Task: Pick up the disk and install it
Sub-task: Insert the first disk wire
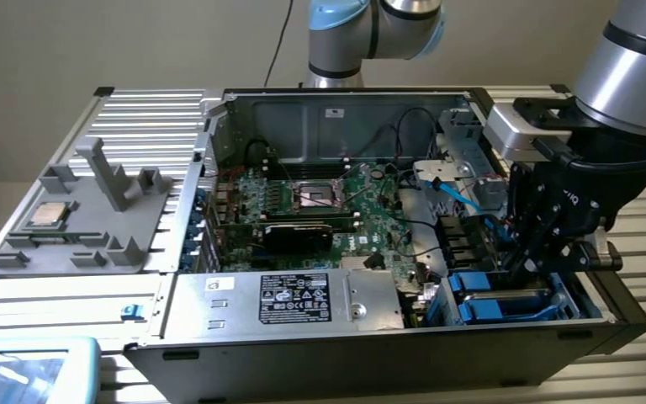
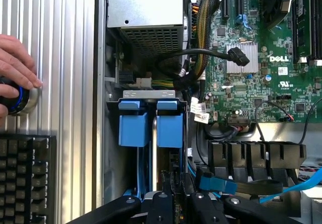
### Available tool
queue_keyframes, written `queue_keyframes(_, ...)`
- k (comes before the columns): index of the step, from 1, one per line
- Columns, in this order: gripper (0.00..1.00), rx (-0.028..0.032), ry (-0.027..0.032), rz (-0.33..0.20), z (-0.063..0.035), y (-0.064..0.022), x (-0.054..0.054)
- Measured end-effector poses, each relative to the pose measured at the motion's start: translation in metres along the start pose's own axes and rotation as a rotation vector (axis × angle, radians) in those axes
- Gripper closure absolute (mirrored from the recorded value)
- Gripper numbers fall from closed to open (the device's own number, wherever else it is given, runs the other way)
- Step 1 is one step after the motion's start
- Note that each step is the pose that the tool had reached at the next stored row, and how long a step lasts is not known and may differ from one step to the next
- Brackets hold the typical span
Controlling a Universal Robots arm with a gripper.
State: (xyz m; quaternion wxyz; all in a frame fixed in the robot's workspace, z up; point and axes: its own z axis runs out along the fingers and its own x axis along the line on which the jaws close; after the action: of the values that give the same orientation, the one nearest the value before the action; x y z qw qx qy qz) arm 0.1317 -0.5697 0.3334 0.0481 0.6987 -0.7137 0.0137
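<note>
The disk (image 1: 503,305) sits edge-up in its bright blue carrier, down in the drive bay at the front corner of the open computer case on the exterior view's right. In the wrist view its blue carrier end (image 2: 170,126) stands beside a second blue carrier (image 2: 133,123). My gripper (image 1: 521,268) reaches straight down into that bay. Its black fingers stand close together at the near end of the disk (image 2: 175,186). The arm hides most of the disk's body.
A silver box with a black label (image 1: 289,299) and the green motherboard (image 1: 323,202) fill the case beside the bay. A grey fixture (image 1: 87,227) holds a CPU chip (image 1: 48,216). A person's hand (image 2: 15,63) rests on a round knob (image 2: 12,100) above a keyboard (image 2: 25,178).
</note>
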Motion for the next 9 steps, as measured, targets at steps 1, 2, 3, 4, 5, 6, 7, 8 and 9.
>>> queue_keyframes(1, 0.83, -0.0001, -0.0002, 0.000, 0.0002, -0.0002, 0.0000)
queue_keyframes(2, 0.83, -0.0002, -0.0003, 0.000, 0.0003, -0.0006, 0.0000)
queue_keyframes(3, 0.83, -0.0004, -0.0003, 0.000, 0.0004, -0.0010, 0.0000)
queue_keyframes(4, 0.83, -0.0005, -0.0003, 0.001, 0.0005, -0.0012, 0.0001)
queue_keyframes(5, 0.83, -0.0005, -0.0002, 0.001, 0.0006, -0.0012, 0.0001)
queue_keyframes(6, 0.83, -0.0007, 0.0000, 0.001, 0.0006, -0.0012, 0.0001)
queue_keyframes(7, 0.83, -0.0010, -0.0001, 0.001, 0.0007, -0.0014, 0.0002)
queue_keyframes(8, 0.83, -0.0013, -0.0002, 0.001, 0.0008, -0.0014, 0.0002)
queue_keyframes(9, 0.83, -0.0014, -0.0001, 0.002, 0.0009, -0.0015, 0.0001)
